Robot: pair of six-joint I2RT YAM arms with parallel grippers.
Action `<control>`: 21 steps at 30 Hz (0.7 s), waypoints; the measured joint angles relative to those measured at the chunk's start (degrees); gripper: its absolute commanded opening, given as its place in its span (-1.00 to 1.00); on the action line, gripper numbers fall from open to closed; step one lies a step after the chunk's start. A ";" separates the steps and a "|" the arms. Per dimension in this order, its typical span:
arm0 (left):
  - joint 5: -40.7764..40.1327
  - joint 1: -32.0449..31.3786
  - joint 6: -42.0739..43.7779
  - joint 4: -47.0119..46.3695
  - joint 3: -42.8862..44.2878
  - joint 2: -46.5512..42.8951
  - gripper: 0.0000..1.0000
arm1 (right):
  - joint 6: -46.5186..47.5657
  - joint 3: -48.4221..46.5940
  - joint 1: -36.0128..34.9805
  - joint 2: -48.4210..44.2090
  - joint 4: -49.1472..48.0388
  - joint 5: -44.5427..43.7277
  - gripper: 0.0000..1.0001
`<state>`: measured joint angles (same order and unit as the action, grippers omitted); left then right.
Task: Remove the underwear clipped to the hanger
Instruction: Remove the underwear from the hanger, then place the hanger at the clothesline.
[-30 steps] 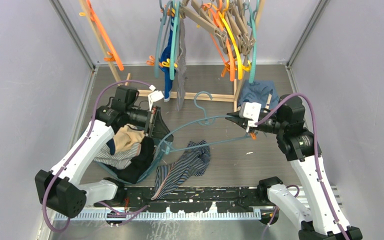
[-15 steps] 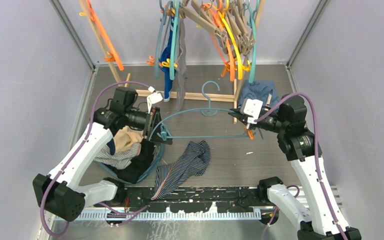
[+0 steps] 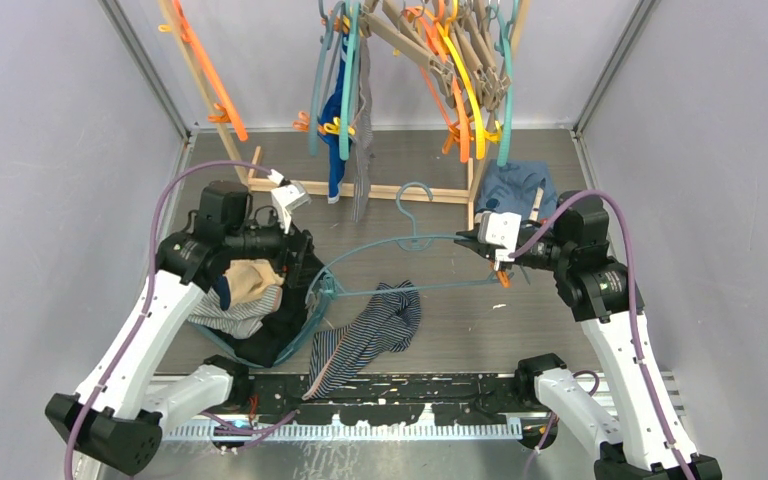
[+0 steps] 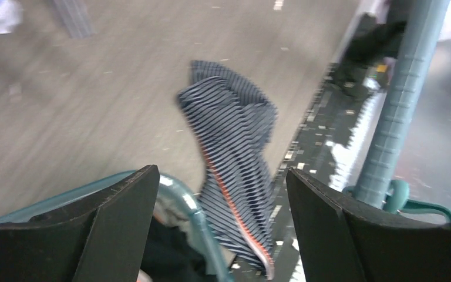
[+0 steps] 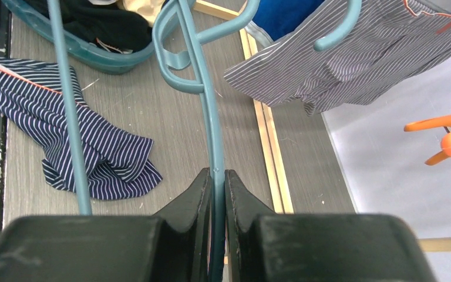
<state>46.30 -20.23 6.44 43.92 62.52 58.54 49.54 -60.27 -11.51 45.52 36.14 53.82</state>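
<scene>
Beside the basket [image 3: 303,327], left claw [image 4: 222,171] gapes wide, tilted down; right claw [image 5: 218,174] pinches the teal hanger [image 5: 210,123]

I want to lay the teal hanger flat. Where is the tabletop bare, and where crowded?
Barest: the table between the pinstriped underwear and the right arm's base. A narrower strip runs behind the wooden rack base, under hanging clothes. Crowded: the left, with the basket of garments beside the open left claw, and the far right by the blue garment.

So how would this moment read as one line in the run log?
left gripper: open, empty | right gripper: shut on teal hanger | striped underwear: on table
</scene>
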 measured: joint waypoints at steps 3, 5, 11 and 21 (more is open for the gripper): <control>-8.57 0.00 2.62 1.55 1.51 -1.73 0.69 | 1.97 0.00 0.00 0.02 1.44 0.42 -0.98; -11.63 0.00 4.37 3.41 3.93 -1.66 0.71 | 3.21 0.00 0.00 0.28 2.14 0.81 -0.98; -7.87 0.11 8.07 8.50 11.39 -1.73 0.72 | 5.70 0.07 -0.66 1.97 2.51 1.97 -0.99; 6.10 -1.70 -1.84 4.11 9.35 0.94 0.38 | 7.26 0.94 -1.90 2.86 2.47 3.69 -0.99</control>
<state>52.40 -21.93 4.60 48.03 71.88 59.48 56.80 -59.33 -13.41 48.38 38.61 57.52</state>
